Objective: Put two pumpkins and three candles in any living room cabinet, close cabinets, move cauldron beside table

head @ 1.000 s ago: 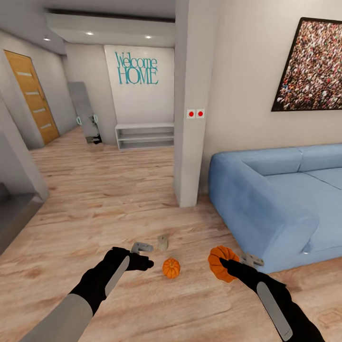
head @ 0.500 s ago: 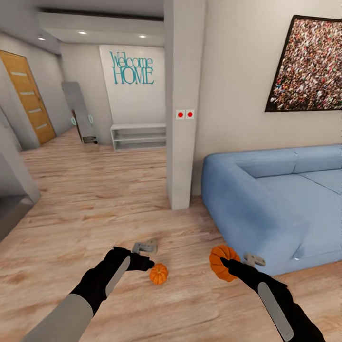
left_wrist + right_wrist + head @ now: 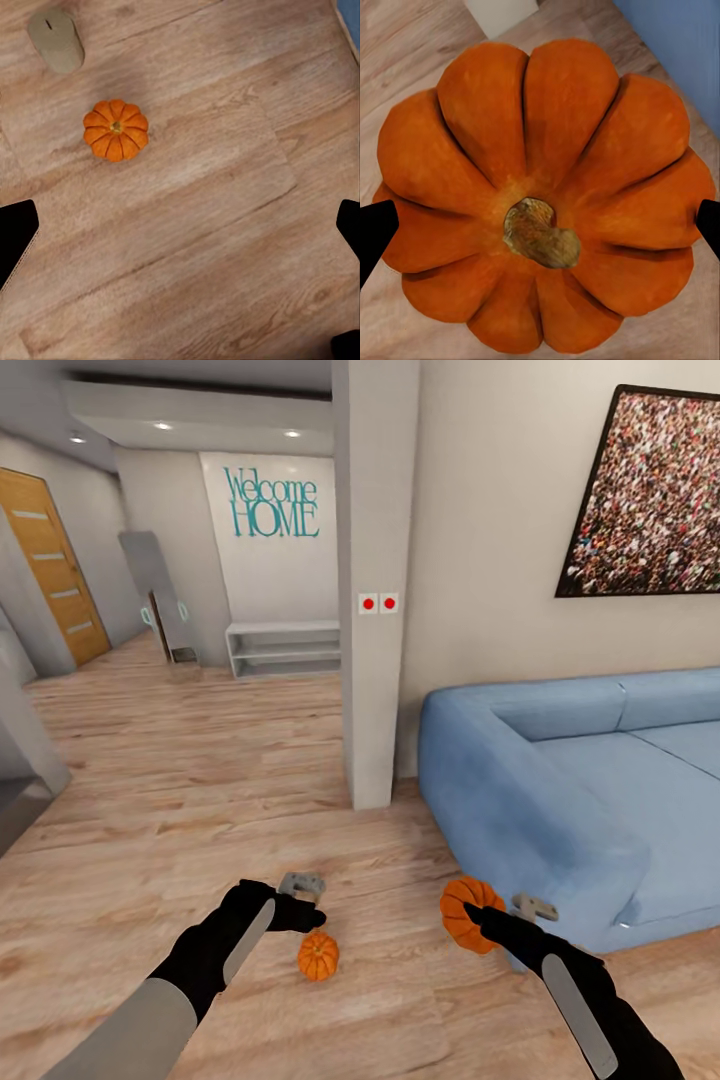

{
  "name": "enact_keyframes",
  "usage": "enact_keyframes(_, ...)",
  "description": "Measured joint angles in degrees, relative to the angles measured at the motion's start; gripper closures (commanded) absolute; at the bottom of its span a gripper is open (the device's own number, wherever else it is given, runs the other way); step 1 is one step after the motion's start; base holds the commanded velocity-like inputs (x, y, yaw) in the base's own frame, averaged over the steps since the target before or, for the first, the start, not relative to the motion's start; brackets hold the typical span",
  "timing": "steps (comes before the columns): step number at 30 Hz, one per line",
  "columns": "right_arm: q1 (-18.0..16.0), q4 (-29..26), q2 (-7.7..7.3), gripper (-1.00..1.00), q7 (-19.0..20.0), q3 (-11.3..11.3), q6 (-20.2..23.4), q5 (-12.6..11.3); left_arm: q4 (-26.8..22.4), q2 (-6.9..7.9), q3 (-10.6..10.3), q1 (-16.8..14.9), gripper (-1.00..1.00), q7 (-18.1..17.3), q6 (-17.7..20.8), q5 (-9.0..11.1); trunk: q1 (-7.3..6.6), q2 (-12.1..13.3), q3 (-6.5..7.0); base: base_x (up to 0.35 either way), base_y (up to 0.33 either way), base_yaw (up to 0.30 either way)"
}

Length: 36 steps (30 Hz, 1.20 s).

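Note:
My right gripper (image 3: 472, 916) is shut on an orange ribbed pumpkin (image 3: 468, 912), held above the floor beside the sofa's corner. Up close, this pumpkin (image 3: 540, 195) sits stem-up between the black fingertips (image 3: 375, 232). A second, smaller pumpkin (image 3: 318, 955) rests on the wood floor just below and right of my left gripper (image 3: 305, 908). That left gripper (image 3: 180, 232) hangs open over bare floorboards. The floor pumpkin (image 3: 115, 130) lies ahead of it, apart from the fingers, with a grey-beige candle (image 3: 56, 39) lying a little beyond.
A blue sofa (image 3: 560, 800) fills the right side, its corner close to my right arm. A white pillar (image 3: 375, 660) stands ahead, with a white open shelf bench (image 3: 283, 648) on the far wall. A wooden door (image 3: 50, 580) is at far left.
The whole view has shifted, so the camera moved: pillar and sofa slid left. The floor pumpkin now appears lower and nearer my left gripper. Both arms keep their pose.

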Motion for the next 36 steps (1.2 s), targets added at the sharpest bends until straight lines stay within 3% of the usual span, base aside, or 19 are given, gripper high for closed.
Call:
enact_keyframes(15,0.0,0.01,0.08,1.0,0.0,0.32,0.01,0.13,0.61,-0.03,0.0,-0.02,-1.0,-0.18,2.99,0.3,0.0,0.0,0.0,0.335,-0.001,0.0)
enact_keyframes(24,-0.01,-0.17,0.25,1.0,0.17,0.6,0.15,-0.16,0.9,-0.03,0.19,-0.17,-1.0,-2.49,9.28,0.8,0.03,0.0,0.0,0.136,0.0,0.0)
enact_keyframes(31,0.0,-1.75,0.66,1.0,0.11,4.01,0.49,-0.39,0.76,-0.08,0.38,-0.26,-1.0,-3.44,12.57,1.07,0.03,0.0,0.0,0.01,0.001,0.0)
enact_keyframes(36,-0.01,-1.9,0.67,1.0,-0.02,4.68,0.58,0.01,0.75,-0.09,0.4,-0.26,-1.0,-3.51,12.91,1.09,0.03,0.0,0.0,0.023,0.1,0.0)
